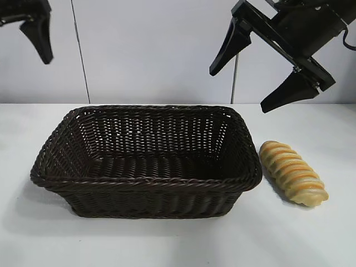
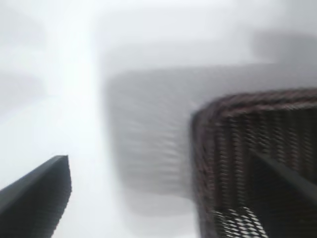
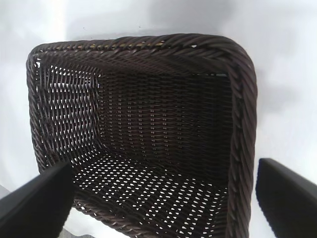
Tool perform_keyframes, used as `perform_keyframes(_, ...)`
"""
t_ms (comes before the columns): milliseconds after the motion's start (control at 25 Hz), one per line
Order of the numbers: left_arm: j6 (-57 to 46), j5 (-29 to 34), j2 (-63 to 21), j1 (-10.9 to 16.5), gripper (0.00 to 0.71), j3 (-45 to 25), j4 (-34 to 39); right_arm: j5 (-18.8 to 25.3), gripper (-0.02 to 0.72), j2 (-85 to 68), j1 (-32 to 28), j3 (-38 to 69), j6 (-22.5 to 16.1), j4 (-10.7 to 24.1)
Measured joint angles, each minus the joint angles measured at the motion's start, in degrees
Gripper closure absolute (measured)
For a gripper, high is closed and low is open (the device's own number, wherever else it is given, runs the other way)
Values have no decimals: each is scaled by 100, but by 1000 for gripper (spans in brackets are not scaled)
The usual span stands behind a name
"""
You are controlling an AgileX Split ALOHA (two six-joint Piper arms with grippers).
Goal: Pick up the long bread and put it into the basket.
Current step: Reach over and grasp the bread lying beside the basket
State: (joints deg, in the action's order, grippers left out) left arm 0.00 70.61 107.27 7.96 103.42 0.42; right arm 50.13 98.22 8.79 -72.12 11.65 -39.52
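Note:
The long bread, golden with orange-brown ridges, lies on the white table just right of the basket, apart from it. The dark brown wicker basket has nothing in it. My right gripper hangs high above the basket's right end and the bread, open, holding nothing. In the right wrist view the right gripper looks down into the basket; the bread is out of that view. My left gripper is high at the far left, open and empty, above one corner of the basket. Only one of its fingers shows in the exterior view.
The white table has free room in front of the basket and around the bread. A pale wall stands behind.

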Motion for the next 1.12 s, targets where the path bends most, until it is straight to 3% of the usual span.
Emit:
perform_keyframes(120,0,12,-5,180,16,0,11,-11,9,0,0,0,0,0)
perform_keyframes(440,270,14,-477,225,16,0,7,-12,9,0,0,0,0,143)
perform_keyframes(880,316,146,-3286,257,16,-37,16,-12,9,0,0,0,0,175)
perform_keyframes(1120,316,98,-5127,138,16,-966,6,-12,9,0,0,0,0,204)
